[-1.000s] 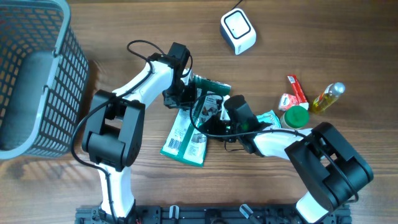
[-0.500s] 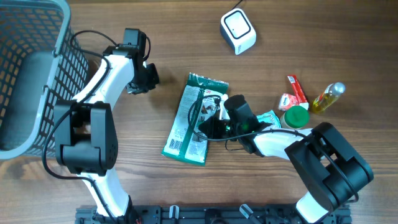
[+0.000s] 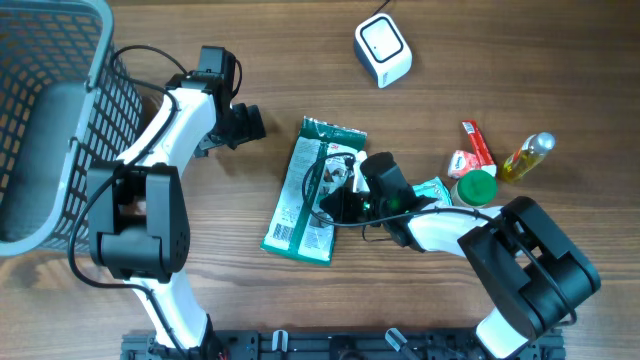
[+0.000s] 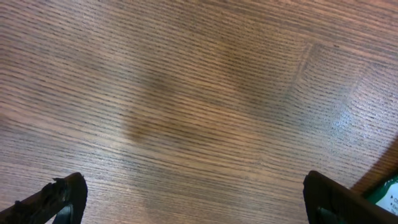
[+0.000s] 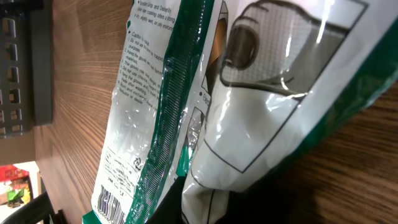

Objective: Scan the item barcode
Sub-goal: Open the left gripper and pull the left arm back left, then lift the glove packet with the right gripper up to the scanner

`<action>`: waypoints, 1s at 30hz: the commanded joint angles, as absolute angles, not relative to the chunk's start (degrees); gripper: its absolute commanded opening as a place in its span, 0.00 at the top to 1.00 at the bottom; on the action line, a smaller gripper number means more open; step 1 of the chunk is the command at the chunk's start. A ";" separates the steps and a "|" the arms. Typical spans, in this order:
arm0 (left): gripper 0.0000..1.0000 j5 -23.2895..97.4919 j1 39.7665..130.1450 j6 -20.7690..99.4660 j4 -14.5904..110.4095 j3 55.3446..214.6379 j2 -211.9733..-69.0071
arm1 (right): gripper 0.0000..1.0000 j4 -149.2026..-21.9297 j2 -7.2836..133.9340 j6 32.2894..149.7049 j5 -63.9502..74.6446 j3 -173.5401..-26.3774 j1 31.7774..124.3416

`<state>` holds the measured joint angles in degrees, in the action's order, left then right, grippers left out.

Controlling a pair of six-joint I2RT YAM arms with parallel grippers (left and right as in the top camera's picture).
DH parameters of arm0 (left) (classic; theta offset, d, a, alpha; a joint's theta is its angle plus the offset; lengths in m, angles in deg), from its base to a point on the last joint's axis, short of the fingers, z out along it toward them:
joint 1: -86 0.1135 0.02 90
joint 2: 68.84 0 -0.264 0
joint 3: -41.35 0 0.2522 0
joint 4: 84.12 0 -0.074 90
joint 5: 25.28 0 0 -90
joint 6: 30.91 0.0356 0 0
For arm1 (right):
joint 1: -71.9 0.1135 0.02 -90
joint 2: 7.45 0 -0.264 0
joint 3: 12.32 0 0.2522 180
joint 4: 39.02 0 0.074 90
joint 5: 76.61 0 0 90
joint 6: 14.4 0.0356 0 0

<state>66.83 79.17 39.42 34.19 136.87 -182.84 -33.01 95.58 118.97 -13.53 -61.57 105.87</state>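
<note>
Beside the basket [image 3: 70,190], left jaws wide open, empty, right jaws pinching green packet [image 3: 300,205], scanner [image 3: 382,50] beyond

The overhead view is brightly and evenly lit from above and is rendered sharp throughout. A soft, dark shadow is cast on the table [image 3: 500,60] just right of the basket [image 3: 110,90], at the upper left of the frame. In the left wrist view a dim, diffuse patch is seen left of centre, and a pale sheen is caught at the right edge. In the right wrist view white glare streaks are thrown off the glossy packet [image 5: 261,93], and its lower edge is blurred.
</note>
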 commanded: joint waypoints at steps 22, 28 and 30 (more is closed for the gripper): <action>0.00 67.81 79.37 39.12 34.37 136.54 -182.07 | 0.96 -39.74 92.38 113.49 -12.89 -64.74 105.94; 0.00 67.81 79.37 39.12 34.37 136.54 -182.07 | 0.95 -80.09 85.17 90.23 -6.79 -94.51 104.93; 0.00 67.81 79.37 39.12 34.37 136.54 -182.07 | 0.96 -91.61 85.19 83.17 -1.83 -105.08 104.93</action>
